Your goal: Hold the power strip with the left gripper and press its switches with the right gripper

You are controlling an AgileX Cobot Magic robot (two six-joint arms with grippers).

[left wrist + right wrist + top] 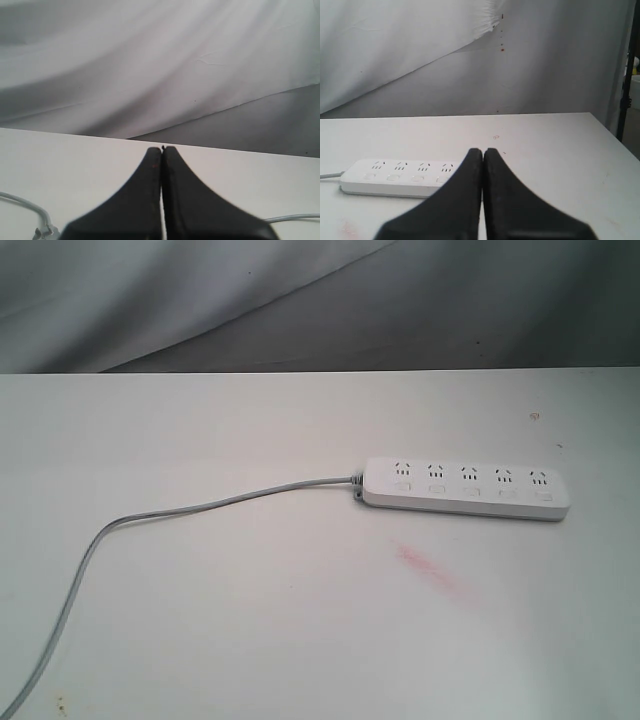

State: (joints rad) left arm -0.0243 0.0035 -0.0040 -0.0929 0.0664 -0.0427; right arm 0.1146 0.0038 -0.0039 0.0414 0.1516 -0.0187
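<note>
The white power strip [467,488] lies flat on the table at centre right, five sockets up, with its small white switches [472,492] in a row along the near side. Its light-grey cord [200,506] runs left and curves down to the front left edge. Neither arm shows in the exterior view. My left gripper [162,148] is shut and empty above bare table, with pieces of cord [30,207] at both sides. My right gripper [483,150] is shut and empty, and the power strip [395,176] lies just beyond its fingers, its far end hidden behind them.
A pink smear [427,565] marks the table [250,620] in front of the strip. A grey cloth backdrop [300,300] hangs behind the table's far edge. A dark stand [626,80] rises past the table's side edge in the right wrist view.
</note>
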